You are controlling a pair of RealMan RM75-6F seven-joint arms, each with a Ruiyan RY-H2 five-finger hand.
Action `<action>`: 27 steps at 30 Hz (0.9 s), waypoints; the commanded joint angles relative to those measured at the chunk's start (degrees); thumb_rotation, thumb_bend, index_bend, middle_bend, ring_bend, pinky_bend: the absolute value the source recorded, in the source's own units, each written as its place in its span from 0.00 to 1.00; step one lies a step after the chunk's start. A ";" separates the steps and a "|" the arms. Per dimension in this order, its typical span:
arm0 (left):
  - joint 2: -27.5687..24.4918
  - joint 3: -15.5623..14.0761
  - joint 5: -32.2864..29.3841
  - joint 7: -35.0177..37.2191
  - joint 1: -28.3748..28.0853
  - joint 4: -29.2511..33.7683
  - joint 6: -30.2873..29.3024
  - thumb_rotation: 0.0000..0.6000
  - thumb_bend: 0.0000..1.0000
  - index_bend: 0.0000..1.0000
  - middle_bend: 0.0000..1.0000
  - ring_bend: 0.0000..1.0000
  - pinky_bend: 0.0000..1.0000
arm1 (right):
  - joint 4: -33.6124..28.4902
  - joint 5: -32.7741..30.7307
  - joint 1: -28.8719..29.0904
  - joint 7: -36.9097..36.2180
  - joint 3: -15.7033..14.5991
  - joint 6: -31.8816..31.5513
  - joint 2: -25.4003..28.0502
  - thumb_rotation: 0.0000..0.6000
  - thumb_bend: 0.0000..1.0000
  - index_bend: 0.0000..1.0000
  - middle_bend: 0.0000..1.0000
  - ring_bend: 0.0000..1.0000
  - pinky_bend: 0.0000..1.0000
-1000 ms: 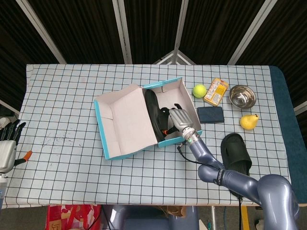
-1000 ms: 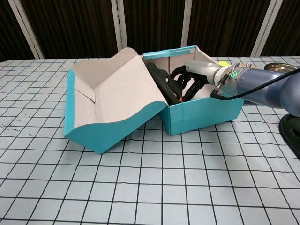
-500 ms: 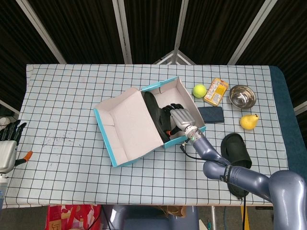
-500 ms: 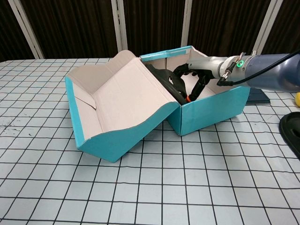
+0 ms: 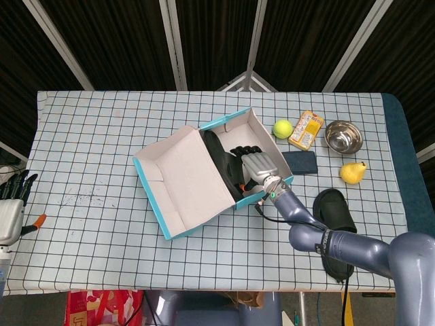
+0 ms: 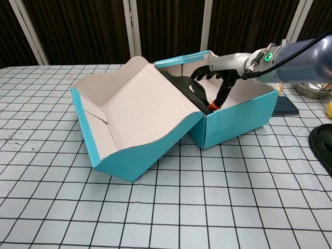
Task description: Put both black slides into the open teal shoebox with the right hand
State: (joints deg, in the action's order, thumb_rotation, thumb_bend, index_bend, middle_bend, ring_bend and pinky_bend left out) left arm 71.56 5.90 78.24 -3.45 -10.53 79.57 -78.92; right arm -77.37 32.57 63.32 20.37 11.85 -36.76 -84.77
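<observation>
The open teal shoebox (image 5: 228, 121) (image 6: 238, 120) lies mid-table with its lid (image 5: 183, 185) folded out to the left. One black slide (image 5: 219, 153) (image 6: 185, 87) leans on edge inside it, against the lid-side wall. My right hand (image 5: 255, 167) (image 6: 224, 66) reaches into the box from the right. Its fingers are spread, and the fingertips (image 6: 199, 73) rest against the slide without closing round it. The other black slide (image 5: 334, 212) (image 6: 321, 146) lies on the table right of the box, beside my right forearm. My left hand (image 5: 9, 205) hangs off the table's left edge, holding nothing.
Behind and right of the box sit a tennis ball (image 5: 283, 128), a yellow packet (image 5: 306, 129), a steel bowl (image 5: 342, 136), a dark blue pad (image 5: 298, 162) and a yellow pear (image 5: 352, 172). My left hand's orange-tipped thumb is by the left edge.
The right hand's fingers have uncurled from the slide and the hand has lifted higher in the box. The shoebox has turned and shifted slightly on the table. The left hand has stayed still.
</observation>
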 commanded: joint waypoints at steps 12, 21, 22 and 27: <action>-0.31 0.09 0.05 0.56 0.25 0.25 -0.44 1.00 0.36 0.09 0.00 0.00 0.11 | -9.39 -5.78 2.76 6.55 -2.51 -6.43 7.56 1.00 0.28 0.09 0.07 0.00 0.00; -0.84 0.28 -0.32 1.41 0.55 0.54 -0.55 1.00 0.36 0.09 0.00 0.00 0.11 | -23.43 -8.71 1.54 10.60 -4.74 -15.02 17.25 1.00 0.28 0.43 0.38 0.31 0.00; -0.89 0.29 -0.32 1.52 0.58 0.55 -0.58 1.00 0.36 0.09 0.00 0.00 0.11 | -25.46 -8.39 0.80 10.43 -5.01 -15.93 18.67 1.00 0.28 0.47 0.44 0.37 0.00; -1.00 0.42 -0.40 1.75 0.68 0.65 -0.75 1.00 0.36 0.09 0.00 0.00 0.11 | -32.51 -9.01 -0.85 10.89 -7.26 -14.25 25.00 1.00 0.28 0.54 0.54 0.48 0.07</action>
State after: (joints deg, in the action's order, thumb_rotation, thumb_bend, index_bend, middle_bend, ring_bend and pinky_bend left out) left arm 70.56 6.31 77.84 -1.71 -9.85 80.23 -79.67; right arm -106.73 23.98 63.65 30.76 6.09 -51.51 -62.87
